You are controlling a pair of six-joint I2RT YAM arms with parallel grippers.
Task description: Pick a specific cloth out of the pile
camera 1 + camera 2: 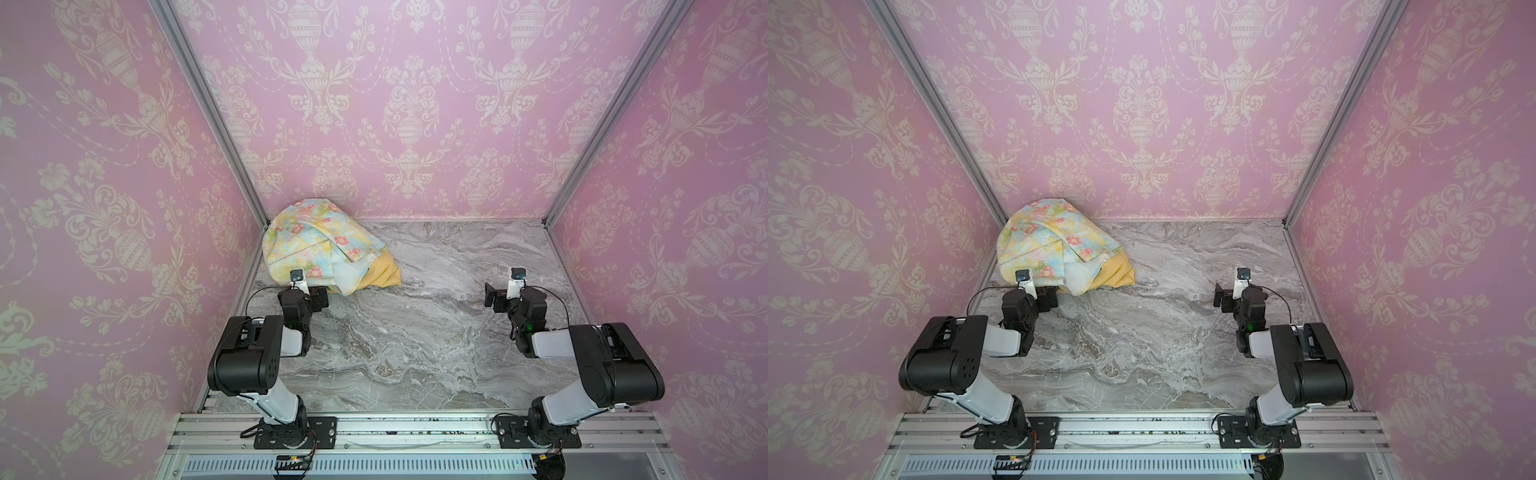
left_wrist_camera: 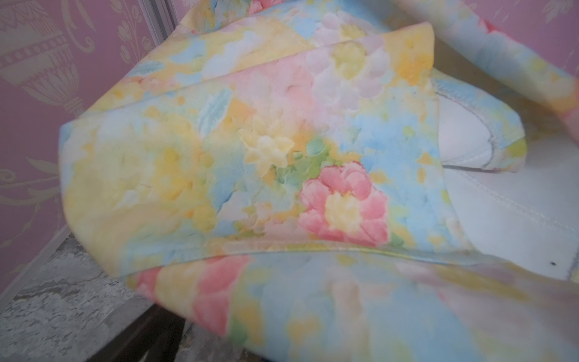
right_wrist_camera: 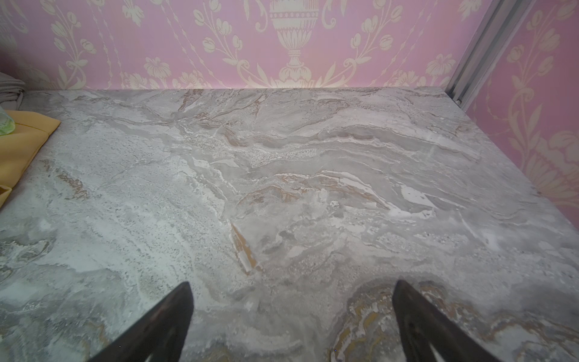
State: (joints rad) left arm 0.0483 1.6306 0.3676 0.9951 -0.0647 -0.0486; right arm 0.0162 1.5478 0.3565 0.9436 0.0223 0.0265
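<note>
Top views: the pile point(image 1: 316, 245) sits in the far-left corner, about 11 o'clock from table centre. The cloth point(image 1: 384, 272) (plain mustard) pokes out from under the floral cloth point(image 1: 1050, 241) on the pile's 4 o'clock side. The left gripper point(image 1: 320, 297) hangs at the pile's near edge, jaws apart, holding nothing I can see. The right gripper point(image 1: 1222, 297) hovers over bare table at roughly 2 o'clock, well apart from the pile, jaws apart and empty.

Left wrist: floral folds fill the frame, white underside point(image 2: 507, 203) showing; no mustard visible here.

Right wrist: both fingertips point(image 3: 175, 313) spread wide over the marble; a mustard corner point(image 3: 25, 141) sits at 9 o'clock.

Step, as I judge it: approach, no grasp yet. Next move calls for reaching the exposed mustard edge and pinching it alone, not the floral layer on top.

Surface: grey marble-look tabletop point(image 1: 436, 332). Room: pink damask wallpaper point(image 1: 395, 104), aluminium frame posts.
</note>
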